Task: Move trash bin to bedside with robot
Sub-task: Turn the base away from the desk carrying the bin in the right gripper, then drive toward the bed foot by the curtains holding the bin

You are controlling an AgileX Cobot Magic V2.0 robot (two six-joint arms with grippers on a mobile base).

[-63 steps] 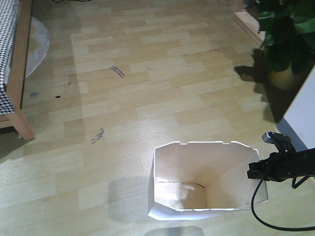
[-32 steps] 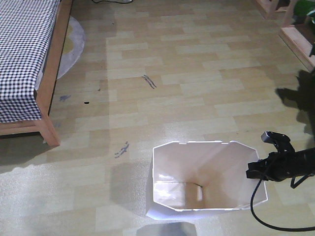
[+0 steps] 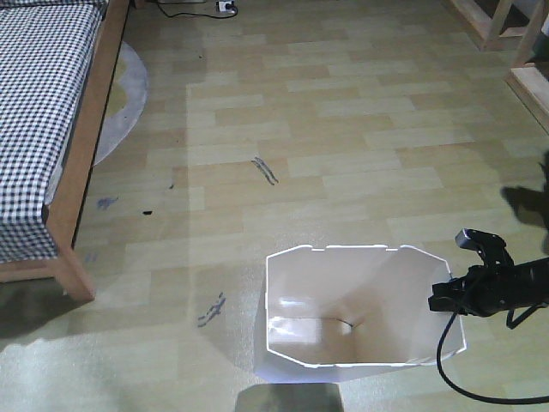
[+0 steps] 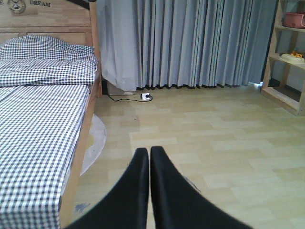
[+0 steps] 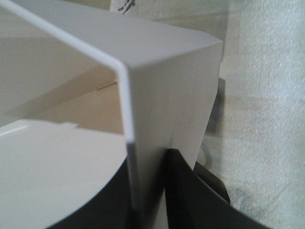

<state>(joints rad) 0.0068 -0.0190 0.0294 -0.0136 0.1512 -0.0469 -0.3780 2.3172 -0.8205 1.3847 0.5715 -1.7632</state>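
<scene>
Exterior front-facing view: trash bin [image 3: 309, 287], white, faceted, held upright above the wooden floor [image 3: 343, 129] at lower centre, well apart from the bed [image 3: 43, 103] at far left. Right tool [image 3: 440, 299]: black, clamped on the bin's right rim; a black cable [image 3: 440, 360] loops below it. Right wrist view: thin bin wall pinched between two dark fingers [image 5: 188, 191]. Left wrist view: left tool [image 4: 148, 151], fingers pressed together, holding nothing, above the floor beside the checked bedding; grey curtain [image 4: 190, 43] beyond.
</scene>
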